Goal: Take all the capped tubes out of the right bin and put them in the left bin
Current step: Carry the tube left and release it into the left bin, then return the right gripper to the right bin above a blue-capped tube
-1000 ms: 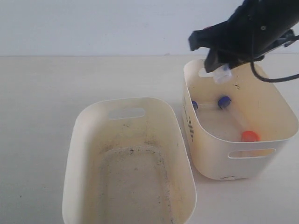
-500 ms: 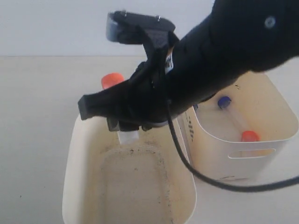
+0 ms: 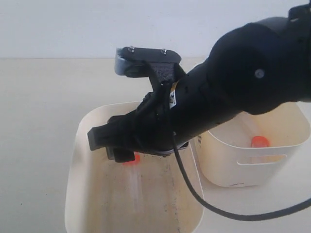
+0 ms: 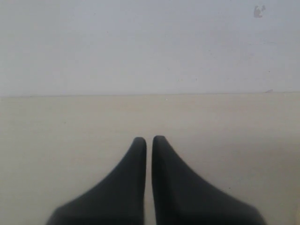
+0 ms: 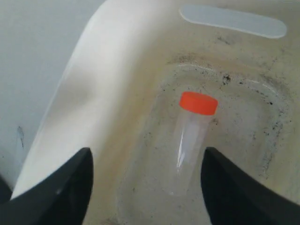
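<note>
The right claw [image 5: 146, 151] hangs released above the grimy left bin [image 3: 97, 119], an orange-capped tube [image 5: 190, 136] lying on its speckled floor; the left claw [image 4: 149, 138] clenched, empty, over the table [image 4: 70, 122]

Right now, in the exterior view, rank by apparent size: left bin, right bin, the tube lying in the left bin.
1. Left bin.
2. Right bin, partly hidden by the arm, so unsure.
3. Tube, clearly smallest.

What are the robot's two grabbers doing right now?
Left gripper: shut, holding nothing.
Right gripper: open, empty; the orange-capped tube is loose in the left bin.
</note>
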Robot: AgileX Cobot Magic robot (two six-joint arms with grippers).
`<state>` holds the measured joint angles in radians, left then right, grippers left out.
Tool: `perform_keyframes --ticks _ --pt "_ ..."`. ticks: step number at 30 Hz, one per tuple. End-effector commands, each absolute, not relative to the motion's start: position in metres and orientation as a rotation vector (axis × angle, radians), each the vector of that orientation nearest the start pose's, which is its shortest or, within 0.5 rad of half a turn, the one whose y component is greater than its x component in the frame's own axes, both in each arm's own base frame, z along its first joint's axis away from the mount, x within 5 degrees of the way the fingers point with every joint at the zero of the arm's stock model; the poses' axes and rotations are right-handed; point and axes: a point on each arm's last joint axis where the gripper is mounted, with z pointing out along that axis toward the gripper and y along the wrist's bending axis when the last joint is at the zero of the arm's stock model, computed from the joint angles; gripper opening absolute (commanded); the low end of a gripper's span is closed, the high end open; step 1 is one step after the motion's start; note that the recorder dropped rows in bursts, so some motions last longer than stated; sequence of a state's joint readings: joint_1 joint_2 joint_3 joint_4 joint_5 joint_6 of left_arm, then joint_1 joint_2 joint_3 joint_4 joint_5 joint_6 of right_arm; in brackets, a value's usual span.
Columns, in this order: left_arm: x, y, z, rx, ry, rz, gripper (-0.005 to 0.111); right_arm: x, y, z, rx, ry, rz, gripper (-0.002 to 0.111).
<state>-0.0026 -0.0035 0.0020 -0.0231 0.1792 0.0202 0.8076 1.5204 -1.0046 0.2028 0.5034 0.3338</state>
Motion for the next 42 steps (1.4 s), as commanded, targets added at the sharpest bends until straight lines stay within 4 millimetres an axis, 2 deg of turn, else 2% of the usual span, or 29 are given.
perform_keyframes --ticks 1,4,5,6,7,10,11,13,15,17,19,22,31,35,42 --pt "0.056 -0.001 0.198 0.003 1.655 -0.019 0.004 0.215 0.238 0.238 -0.434 2.603 0.616 0.046" --pt "0.056 -0.001 0.198 0.003 1.655 -0.019 0.004 0.218 0.24 0.248 -0.479 2.55 0.611 0.023" --pt "0.056 -0.001 0.198 0.003 1.655 -0.019 0.004 0.221 0.239 0.262 -0.532 2.504 0.579 0.005" --pt "0.056 -0.001 0.198 0.003 1.655 -0.019 0.004 0.223 0.239 0.272 -0.561 2.476 0.557 0.0" --pt "0.056 -0.001 0.198 0.003 1.655 -0.019 0.004 0.227 0.236 0.291 -0.609 2.419 0.49 0.0" --pt "0.056 -0.001 0.198 0.003 1.655 -0.019 0.004 0.243 0.222 0.314 -0.522 2.417 0.388 0.0" --pt "0.056 -0.001 0.198 0.003 1.655 -0.019 0.004 0.258 0.203 0.324 -0.458 2.421 0.303 0.0" --pt "0.056 -0.001 0.198 0.003 1.655 -0.019 0.004 0.274 0.179 0.327 -0.353 2.443 0.236 0.0" --pt "0.056 -0.001 0.198 0.003 1.655 -0.019 0.004 0.292 0.146 0.32 -0.213 2.517 0.144 0.0" --pt "0.056 -0.001 0.198 0.003 1.655 -0.019 0.004 0.305 0.125 0.308 -0.136 2.583 0.069 0.0" --pt "0.056 -0.001 0.198 0.003 1.655 -0.019 0.004 0.314 0.116 0.296 -0.103 2.631 0.029 0.0" --pt "0.056 -0.001 0.198 0.003 1.655 -0.019 0.004 0.32 0.117 0.287 -0.145 2.637 0.014 0.0" --pt "0.056 -0.001 0.198 0.003 1.655 -0.019 0.004 0.326 0.12 0.289 -0.175 2.569 0.045 0.0" --pt "0.056 -0.001 0.198 0.003 1.655 -0.019 0.004 0.323 0.116 0.286 -0.172 2.617 -0.002 0.0" --pt "0.056 -0.001 0.198 0.003 1.655 -0.019 0.004 0.319 0.113 0.26 -0.166 2.828 -0.124 0.0"
